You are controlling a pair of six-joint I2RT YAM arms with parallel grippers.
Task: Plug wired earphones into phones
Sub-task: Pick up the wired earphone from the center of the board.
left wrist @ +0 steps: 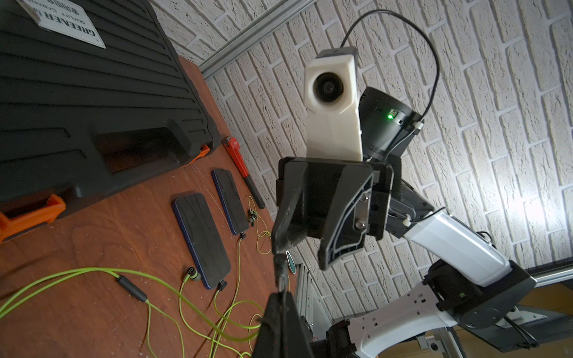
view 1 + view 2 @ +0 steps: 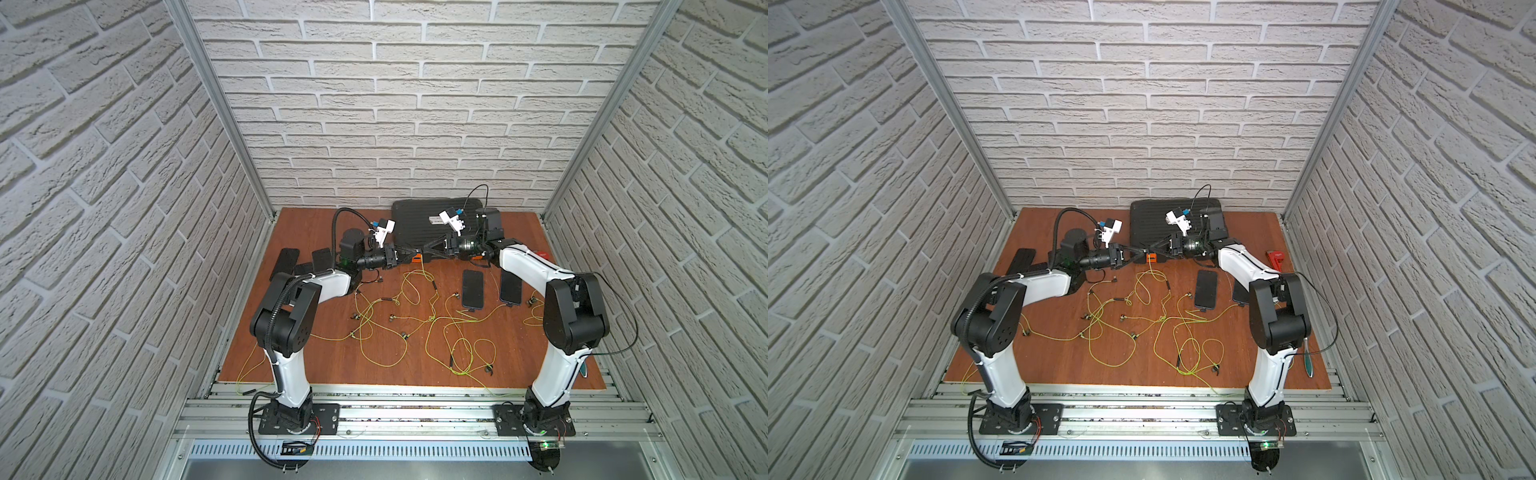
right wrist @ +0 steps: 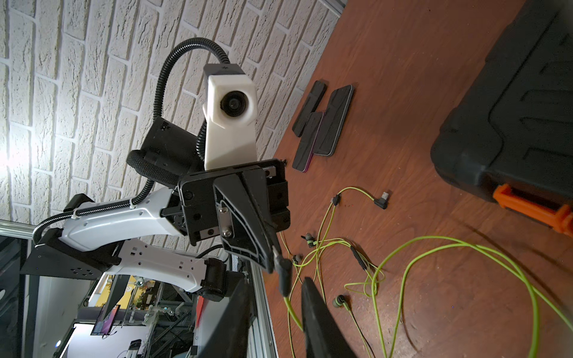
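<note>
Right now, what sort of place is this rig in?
Likely a robot lab test cell: brick-pattern wall panels in aluminium framing, arms bolted to a slotted rail, a wooden board strewn with phones and wired earphones.

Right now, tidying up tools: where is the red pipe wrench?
In a top view the red pipe wrench lies near the wooden table's far right edge, right of the black ribbed case.

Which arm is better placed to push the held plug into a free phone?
Left. The left gripper is shut on the plug, and the unplugged phones lie on its side of the table.
</note>
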